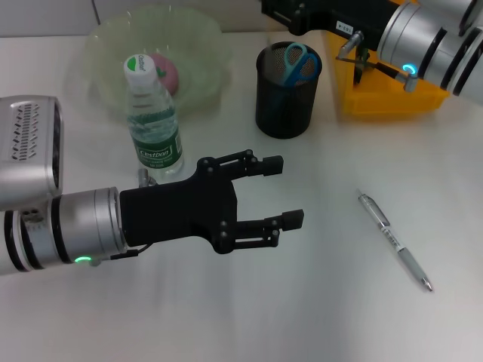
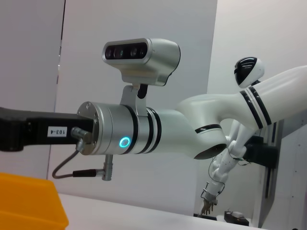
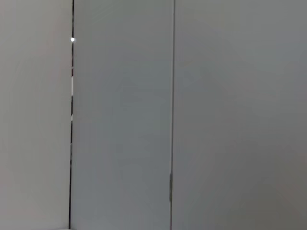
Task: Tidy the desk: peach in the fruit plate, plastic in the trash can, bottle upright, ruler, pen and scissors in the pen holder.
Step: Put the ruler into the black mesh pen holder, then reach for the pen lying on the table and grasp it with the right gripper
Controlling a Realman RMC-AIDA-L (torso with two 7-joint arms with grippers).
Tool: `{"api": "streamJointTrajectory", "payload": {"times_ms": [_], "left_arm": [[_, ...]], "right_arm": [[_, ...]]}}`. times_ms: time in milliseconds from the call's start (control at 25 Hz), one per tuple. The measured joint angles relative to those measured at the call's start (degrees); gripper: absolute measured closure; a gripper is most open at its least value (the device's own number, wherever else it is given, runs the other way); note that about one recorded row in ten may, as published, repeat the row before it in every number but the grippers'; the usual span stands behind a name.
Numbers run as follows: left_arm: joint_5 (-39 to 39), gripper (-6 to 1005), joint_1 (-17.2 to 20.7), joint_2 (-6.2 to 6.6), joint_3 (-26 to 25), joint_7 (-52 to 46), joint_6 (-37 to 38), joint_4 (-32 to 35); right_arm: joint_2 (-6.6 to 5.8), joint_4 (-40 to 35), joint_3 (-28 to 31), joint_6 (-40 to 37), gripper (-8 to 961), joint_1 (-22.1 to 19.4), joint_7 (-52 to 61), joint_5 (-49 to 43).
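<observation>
Hovering spread-fingered and empty above the white desk (image 1: 249, 317), the black left gripper (image 1: 283, 192) points toward three o'clock, seemingly bound for the silver ballpoint pen (image 1: 394, 240) lying apart there, while the right arm (image 1: 423, 34) works at one o'clock, its fingers hidden.

Left gripper (image 1: 279, 192) hovers over the white table (image 1: 302, 317), fingers spread apart, empty — just right of the upright water bottle (image 1: 153, 124). Peach (image 1: 167, 73) sits in the clear fruit plate (image 1: 198, 38). Blue-handled scissors (image 1: 299, 62) stand in the black mesh pen holder (image 1: 285, 102). Pen (image 1: 394, 240) lies flat, well right. Right arm (image 1: 423, 34) reaches over the yellow bin (image 1: 377, 102) — its fingers out of frame.
</observation>
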Motion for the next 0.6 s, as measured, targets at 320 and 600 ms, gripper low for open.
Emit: {"api": "streamJointTrajectory", "payload": {"times_ms": [320,600], "left_arm": [[0.00,212,-0.11,0.04,0.00,0.00,-0.44,0.00],[0.00,212,-0.02,0.05,-0.25,-0.05,-0.36,0.15]], "right_arm": [[-0.01,-1.27,-0.43,0.21,362,-0.45,0.97,0.29],[-0.23,-12.41,-3.19,-0.10,296,-5.66,13.82,-3.38]]}}
